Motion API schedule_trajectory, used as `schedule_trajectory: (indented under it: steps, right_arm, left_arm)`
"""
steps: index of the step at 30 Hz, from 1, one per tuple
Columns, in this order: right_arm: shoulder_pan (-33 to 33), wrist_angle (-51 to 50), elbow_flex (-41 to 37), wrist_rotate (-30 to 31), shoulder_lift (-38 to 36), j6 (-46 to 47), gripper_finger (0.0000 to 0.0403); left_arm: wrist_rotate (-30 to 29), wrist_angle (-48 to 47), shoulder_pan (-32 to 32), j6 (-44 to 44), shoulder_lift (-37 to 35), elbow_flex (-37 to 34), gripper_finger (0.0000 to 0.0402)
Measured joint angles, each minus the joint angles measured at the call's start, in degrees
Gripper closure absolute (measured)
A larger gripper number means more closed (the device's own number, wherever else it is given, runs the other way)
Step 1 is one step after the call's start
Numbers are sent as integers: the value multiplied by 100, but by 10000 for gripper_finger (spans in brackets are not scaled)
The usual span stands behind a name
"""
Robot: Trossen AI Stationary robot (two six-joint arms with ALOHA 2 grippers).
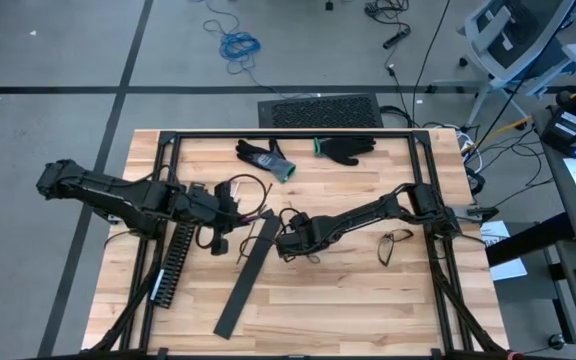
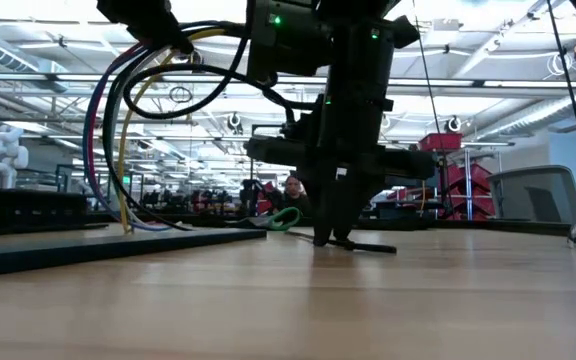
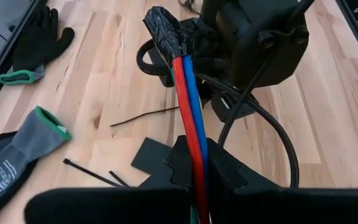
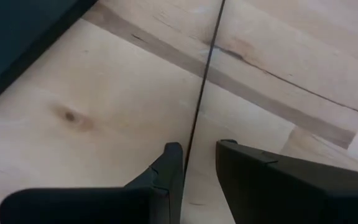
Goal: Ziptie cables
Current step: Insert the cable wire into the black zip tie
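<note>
- The table (image 1: 348,310) is pale wood with a dark frame along its edges; both arms reach in over its middle.
- The left arm comes in from its own side, and the left gripper (image 3: 194,180) sits near the table centre, clamped tight on the cables (image 3: 190,118).
- The cables run out ahead of the left gripper as a red and a blue strand side by side, ending in a black wrapped tip just in front of the right arm's dark body.
- From table height the cables (image 2: 118,130) arc up and over in a loop, with yellow and purple-looking strands among the black ones.
- The right arm reaches in from the opposite side, and the right gripper (image 4: 197,168) points down at the wood, just beside the left one.
- A thin black ziptie (image 4: 205,74) runs straight out between the right gripper's fingers; the jaws stand only narrowly apart around it, and I cannot tell if they pinch it.
- A long black duct (image 1: 176,258) lies just behind the left gripper, and a flat black strip (image 1: 248,280) lies below the right gripper.
- Two gloves (image 1: 268,157) lie beyond both grippers, by the far edge.
- Glasses (image 1: 396,240) rest behind the right gripper, under its arm.
- Loose zipties (image 3: 143,116) lie on the wood beside the cables.
</note>
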Motion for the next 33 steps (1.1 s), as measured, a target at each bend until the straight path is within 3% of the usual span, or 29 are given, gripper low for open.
schedule_trajectory:
  steps: [13, 15, 18, 22, 33]
  right_arm:
    - [70, 307, 26, -181, 302, 13, 318]
    - [74, 343, 32, -176, 378, -115, 330]
    - [74, 446, 44, -170, 439, -264, 383]
    - [30, 508, 39, -223, 450, -410, 400]
    - [-24, 219, -66, -96, -358, -741, 403]
  left_arm:
    - [-28, 2, 0, -51, 1, 0, 373]
    - [-33, 0, 0, -47, 1, 0, 373]
    - [-56, 0, 0, -35, 1, 0, 384]
    - [-194, 2, 0, -52, 2, 2, 387]
    - [-381, -19, 0, 69, -179, 2, 384]
